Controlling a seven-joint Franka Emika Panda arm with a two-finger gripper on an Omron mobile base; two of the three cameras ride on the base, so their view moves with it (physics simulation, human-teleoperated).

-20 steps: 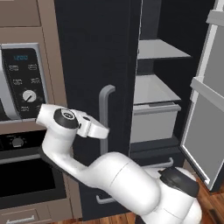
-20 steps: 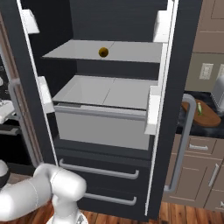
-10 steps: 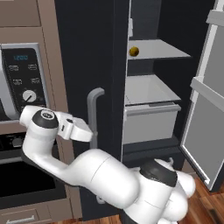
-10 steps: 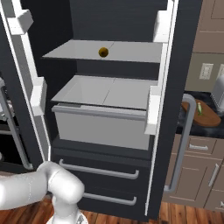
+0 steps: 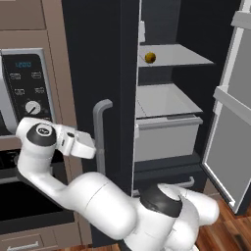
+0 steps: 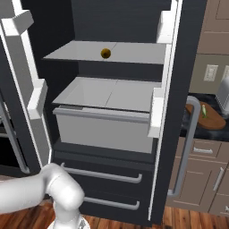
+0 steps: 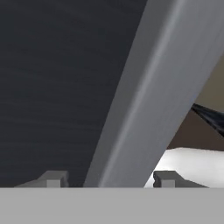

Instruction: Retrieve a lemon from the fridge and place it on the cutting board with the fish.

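Observation:
The lemon (image 5: 150, 58) (image 6: 106, 53) lies on the upper grey shelf inside the fridge (image 5: 98, 59) (image 6: 188, 67), whose two doors both stand open. My gripper (image 5: 94, 149) (image 7: 109, 179) is at the left door's vertical grey handle (image 5: 100, 132) (image 7: 144, 109). The jaws straddle the bar, and one fingertip (image 7: 53, 178) stands clear of it, so the gripper is open. On the dark counter to the right of the fridge lies the cutting board (image 6: 212, 120) with the fish (image 6: 203, 110) on it.
A grey drawer (image 5: 166, 139) (image 6: 103, 127) sits under the lemon's shelf. The right door (image 5: 230, 122) swings out to the right. The oven and microwave column (image 5: 24, 88) stands just left of the fridge. Two lower fridge drawers with bar handles (image 6: 103, 174) are shut.
The left door has swung further open with my gripper on its handle, uncovering the lemon in the left base view. The jaws have widened around the bar.

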